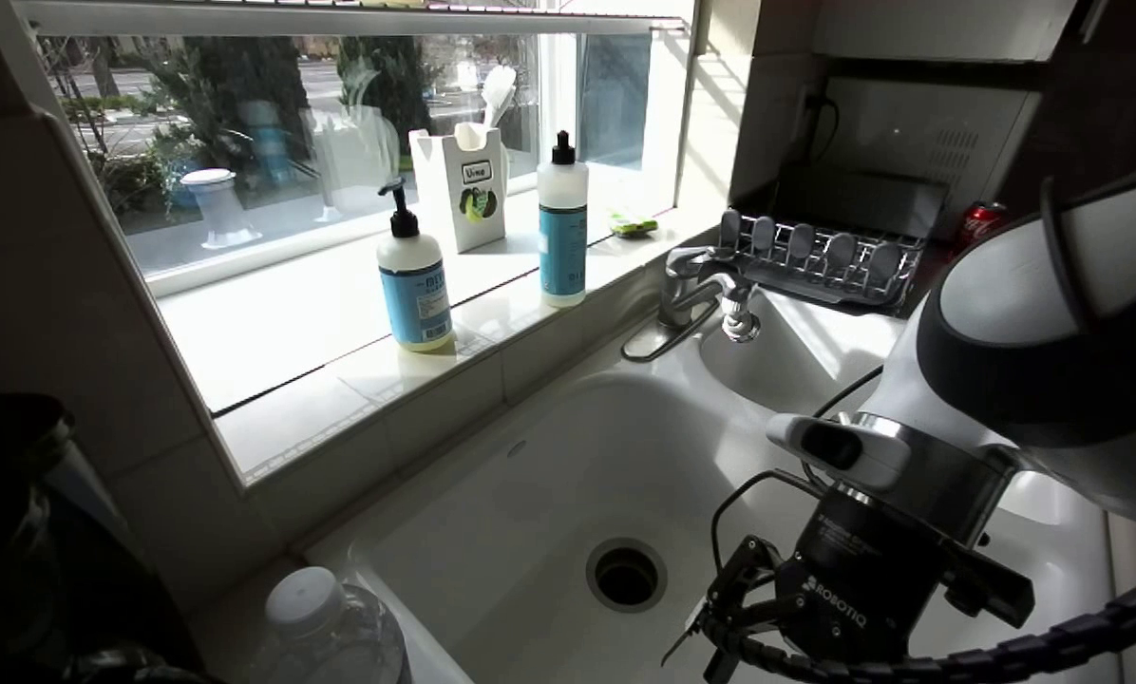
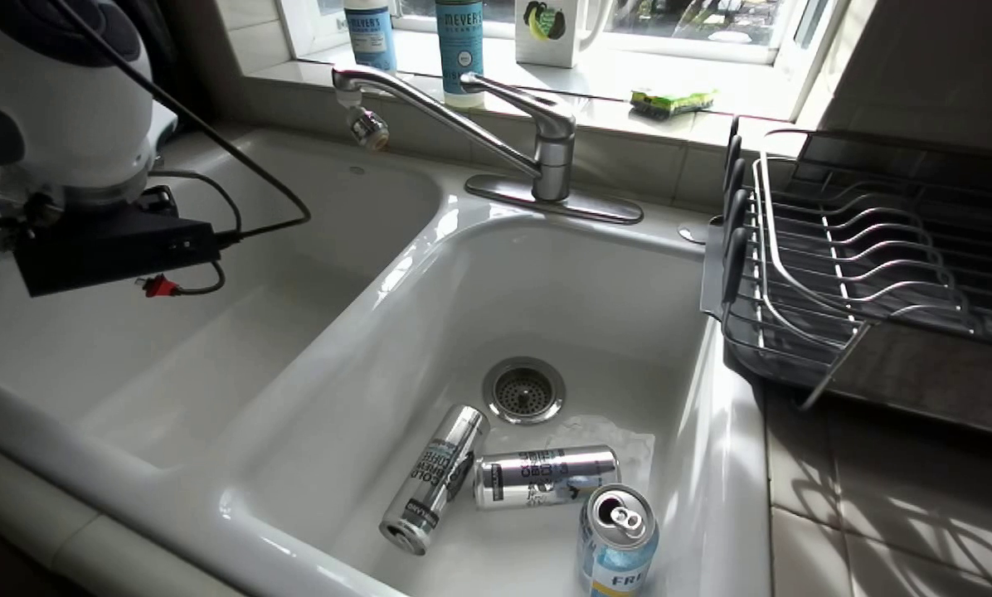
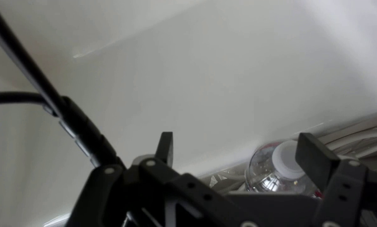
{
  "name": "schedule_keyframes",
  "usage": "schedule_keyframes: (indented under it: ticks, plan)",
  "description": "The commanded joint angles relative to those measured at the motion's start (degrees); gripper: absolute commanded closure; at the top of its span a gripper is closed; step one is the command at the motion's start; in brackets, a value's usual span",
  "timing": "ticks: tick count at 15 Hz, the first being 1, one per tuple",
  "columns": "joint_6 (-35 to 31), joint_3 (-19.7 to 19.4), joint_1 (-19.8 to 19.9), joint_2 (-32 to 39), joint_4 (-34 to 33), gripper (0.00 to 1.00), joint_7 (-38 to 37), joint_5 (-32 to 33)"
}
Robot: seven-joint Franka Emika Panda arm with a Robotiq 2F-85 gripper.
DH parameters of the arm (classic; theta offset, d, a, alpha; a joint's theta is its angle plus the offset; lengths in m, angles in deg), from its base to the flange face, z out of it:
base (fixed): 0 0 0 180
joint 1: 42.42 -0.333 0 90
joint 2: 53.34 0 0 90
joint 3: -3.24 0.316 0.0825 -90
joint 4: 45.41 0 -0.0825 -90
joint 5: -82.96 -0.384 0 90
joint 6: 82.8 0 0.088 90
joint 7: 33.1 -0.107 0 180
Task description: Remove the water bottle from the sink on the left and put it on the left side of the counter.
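Observation:
The small clear water bottle does not show in these frames; it is hidden or out of view. The sink [image 1: 492, 589] is a white basin with a dark round drain; its floor and wall also show in an exterior view [image 2: 313, 215] and in the wrist view [image 3: 207, 78]. The counter [image 2: 322, 365] is the tiled surface round the sink. My gripper [image 1: 696, 655] points down over this basin, to one side of the drain. In the wrist view its two fingers are wide apart and nothing is between the fingertips [image 3: 234, 146].
A big clear white-capped bottle [image 1: 304, 608] stands beside the basin; its cap shows by a finger [image 3: 286, 160]. The faucet [image 2: 554, 149] stands between the basins. Three cans [image 2: 546, 478] are in the other basin. A dish rack [image 2: 861, 249] and soap bottles [image 1: 416, 294] flank the sink.

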State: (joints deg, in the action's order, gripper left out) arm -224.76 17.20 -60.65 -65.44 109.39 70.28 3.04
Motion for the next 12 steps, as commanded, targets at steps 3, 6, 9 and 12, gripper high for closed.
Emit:
schedule_keyframes:
  ticks: [3, 6, 9, 12]
  plan:
    - [0.34, 1.25, 1.12, -1.25, 2.27, 0.00, 4.67, -4.20]
    - [3.66, 0.07, 1.34, -1.47, 2.46, 0.00, 7.23, -6.71]
    - [12.57, -2.56, 3.15, -0.04, 2.46, 0.00, 16.39, -15.29]
    - [20.44, -3.66, 5.77, 2.33, 2.54, 0.00, 23.26, -19.81]
